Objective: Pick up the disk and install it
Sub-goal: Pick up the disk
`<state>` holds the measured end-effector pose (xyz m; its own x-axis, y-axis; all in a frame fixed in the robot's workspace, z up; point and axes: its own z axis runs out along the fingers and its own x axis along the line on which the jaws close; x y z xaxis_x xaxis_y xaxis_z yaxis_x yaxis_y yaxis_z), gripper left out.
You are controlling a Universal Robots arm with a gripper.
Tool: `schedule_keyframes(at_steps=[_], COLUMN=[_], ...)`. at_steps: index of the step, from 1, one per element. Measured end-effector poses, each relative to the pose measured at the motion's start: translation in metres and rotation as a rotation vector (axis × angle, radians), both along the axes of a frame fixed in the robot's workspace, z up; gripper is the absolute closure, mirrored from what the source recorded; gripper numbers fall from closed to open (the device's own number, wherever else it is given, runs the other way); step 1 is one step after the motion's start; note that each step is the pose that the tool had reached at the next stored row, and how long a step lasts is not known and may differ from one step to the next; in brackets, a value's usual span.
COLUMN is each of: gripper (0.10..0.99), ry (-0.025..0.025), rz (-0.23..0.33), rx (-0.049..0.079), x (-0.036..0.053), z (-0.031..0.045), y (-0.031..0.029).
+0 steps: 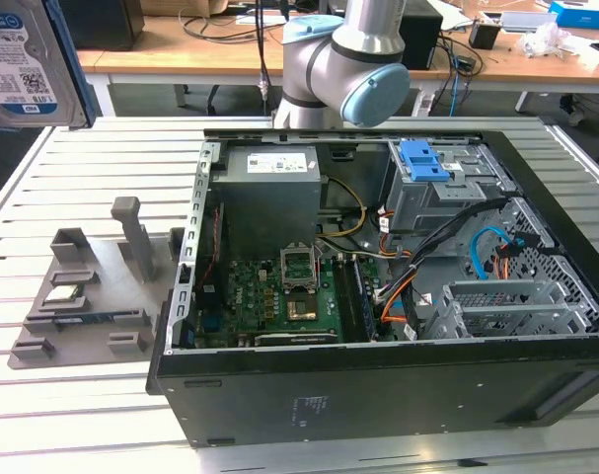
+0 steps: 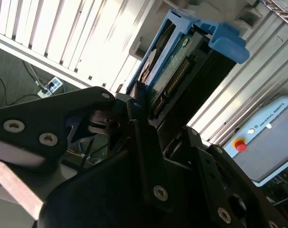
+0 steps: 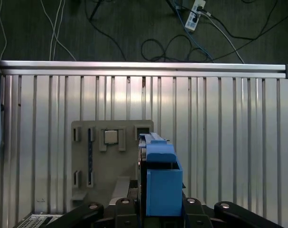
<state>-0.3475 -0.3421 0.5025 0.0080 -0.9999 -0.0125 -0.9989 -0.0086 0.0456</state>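
Hanging clear of the ridged aluminium worktop, the disk is a flat silver metal drive with a white-and-blue barcode label, edged by a smooth blue plastic carrier frame. It sits at the exterior view's upper left. The black hand is closed narrowly on it, fingers pressed to its flanks and holding it on edge. Beneath it in the first wrist view lies a matte grey moulded fixture bearing a small square chip
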Motion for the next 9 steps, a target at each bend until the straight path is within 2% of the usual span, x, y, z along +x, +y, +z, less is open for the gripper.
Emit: schedule_keyframes(at_steps=[7, 9], gripper=[0.722, 0.722], ry=[0.0010, 0.0012], rz=[0.000, 0.000], rx=[0.000, 0.000], x=[0.0001, 0.0001], z=[0.0124, 0.0191], y=[0.0001, 0.0001])
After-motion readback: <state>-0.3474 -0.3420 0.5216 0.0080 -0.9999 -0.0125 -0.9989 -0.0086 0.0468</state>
